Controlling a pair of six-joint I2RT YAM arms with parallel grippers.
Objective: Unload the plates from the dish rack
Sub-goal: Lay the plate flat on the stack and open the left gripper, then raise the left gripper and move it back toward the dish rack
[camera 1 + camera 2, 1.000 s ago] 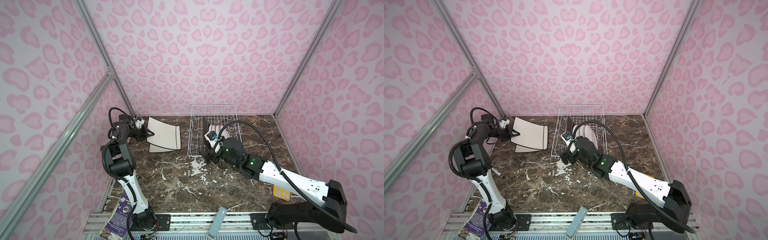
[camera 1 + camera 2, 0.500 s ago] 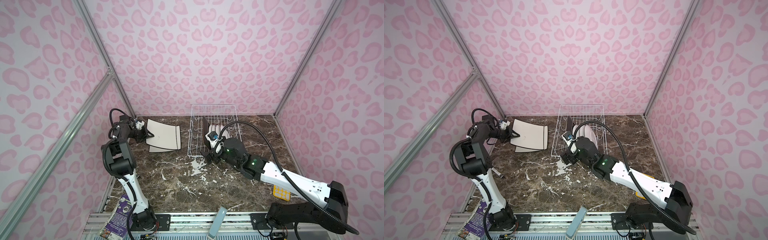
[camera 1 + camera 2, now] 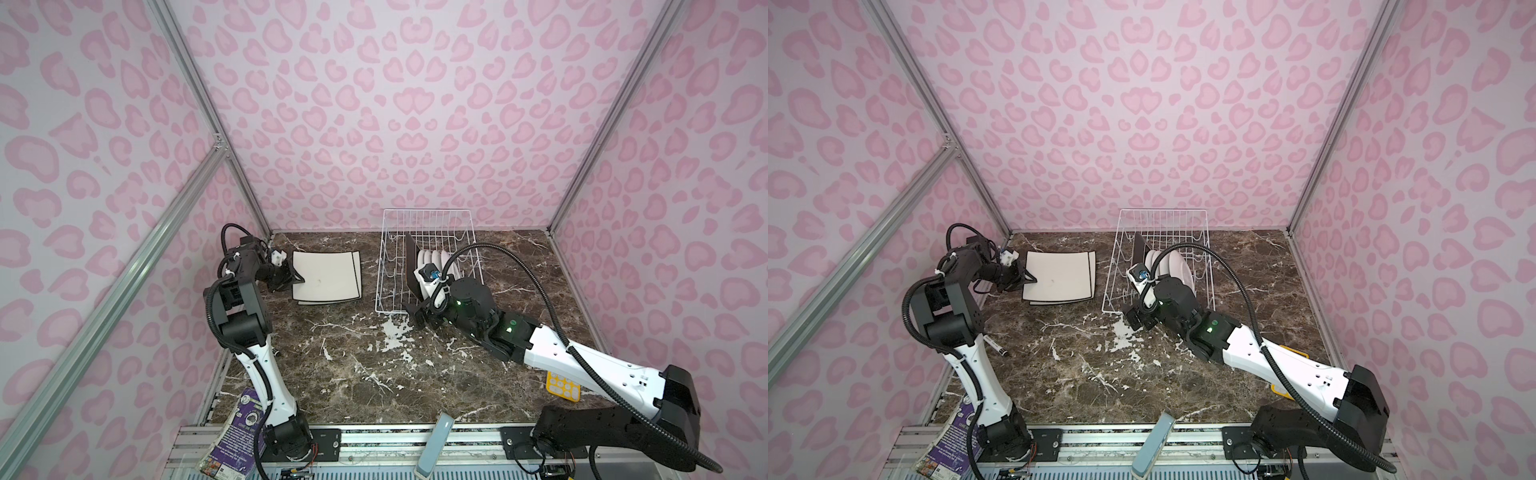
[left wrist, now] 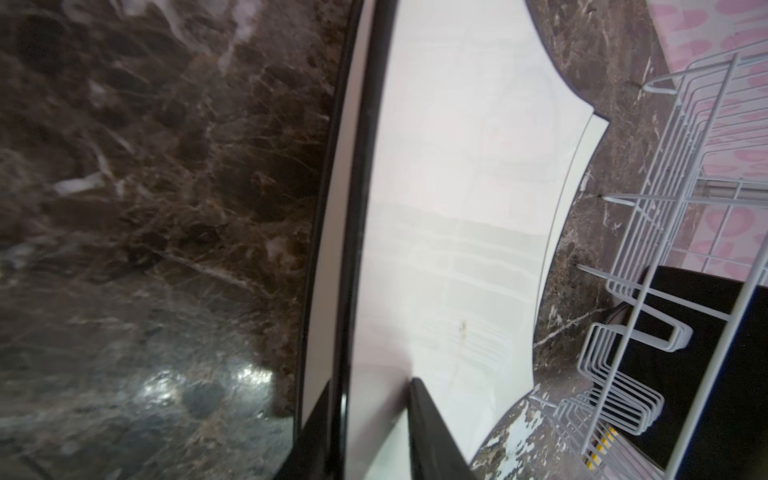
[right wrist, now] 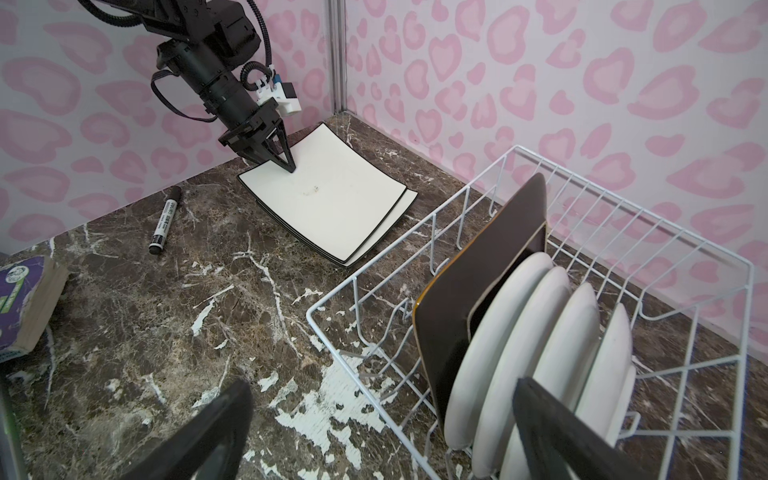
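Two cream-white square plates [image 3: 326,276] [image 3: 1059,276] [image 5: 332,203] lie stacked flat on the marble at the left. My left gripper [image 3: 293,276] [image 3: 1025,278] [image 5: 289,166] [image 4: 372,386] is astride the top plate's left edge, jaws slightly open around it. In the white wire dish rack [image 3: 428,216] [image 3: 1163,212] [image 5: 623,199] a dark brown square plate [image 3: 410,266] [image 5: 490,257] stands on edge, with several round white plates [image 3: 434,259] [image 5: 540,353] beside it. My right gripper [image 3: 419,316] [image 3: 1136,322] [image 5: 386,436] is wide open at the rack's near left corner, holding nothing.
A black marker [image 5: 164,220] [image 3: 996,347] lies on the table near the left arm. A purple book [image 5: 25,303] [image 3: 237,436] sits at the front left edge. There is a yellow object [image 3: 563,386] under the right arm. Pink walls close in on three sides.
The top cream plate went from tilted up in my left gripper to lying flat on the other plate, and the jaws have loosened. The right arm has barely moved.
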